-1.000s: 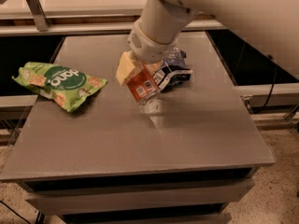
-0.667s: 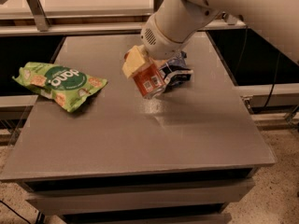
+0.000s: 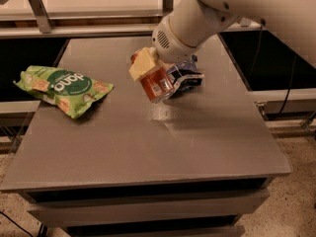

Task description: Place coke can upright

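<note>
The coke can [image 3: 157, 84] is orange-red and tilted, its lower end pointing down and to the right near the middle of the grey table [image 3: 148, 137]. My gripper [image 3: 148, 69] is shut on the coke can from above. A cream-coloured finger [image 3: 142, 64] covers the can's upper left side. The can's lower end is just above the tabletop or touching it; I cannot tell which. The white arm comes in from the upper right.
A green chip bag [image 3: 63, 89] lies at the table's left edge. A blue-and-white snack bag [image 3: 185, 77] lies just to the right of the can, partly hidden by the arm. Dark shelving runs along both sides.
The gripper has carried the can slightly to the right and turned it; the can now tilts with its lower end to the right. The bags have not moved.
</note>
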Controlling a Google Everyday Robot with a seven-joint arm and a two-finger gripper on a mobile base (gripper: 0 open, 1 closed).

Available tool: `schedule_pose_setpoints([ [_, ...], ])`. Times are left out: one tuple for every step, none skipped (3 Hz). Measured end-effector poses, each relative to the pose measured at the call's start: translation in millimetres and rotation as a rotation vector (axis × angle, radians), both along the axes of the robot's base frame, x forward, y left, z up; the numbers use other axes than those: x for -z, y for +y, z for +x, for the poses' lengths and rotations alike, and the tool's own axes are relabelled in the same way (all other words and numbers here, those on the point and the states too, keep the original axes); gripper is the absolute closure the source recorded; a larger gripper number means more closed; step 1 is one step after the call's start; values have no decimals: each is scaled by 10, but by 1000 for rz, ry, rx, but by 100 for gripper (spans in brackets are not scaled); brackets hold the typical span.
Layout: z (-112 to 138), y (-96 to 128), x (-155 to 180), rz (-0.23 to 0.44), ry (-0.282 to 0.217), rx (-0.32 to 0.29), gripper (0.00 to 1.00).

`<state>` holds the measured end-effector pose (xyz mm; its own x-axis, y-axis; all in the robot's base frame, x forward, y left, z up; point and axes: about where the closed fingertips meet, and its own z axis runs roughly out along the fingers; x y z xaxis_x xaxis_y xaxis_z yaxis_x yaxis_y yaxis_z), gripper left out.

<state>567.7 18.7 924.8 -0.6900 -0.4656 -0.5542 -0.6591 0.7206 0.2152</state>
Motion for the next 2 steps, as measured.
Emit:
schedule_pose_setpoints([
  [254,57,86,225,-60,-32,100],
  [478,42,-45,481,-144,-23,100],
])
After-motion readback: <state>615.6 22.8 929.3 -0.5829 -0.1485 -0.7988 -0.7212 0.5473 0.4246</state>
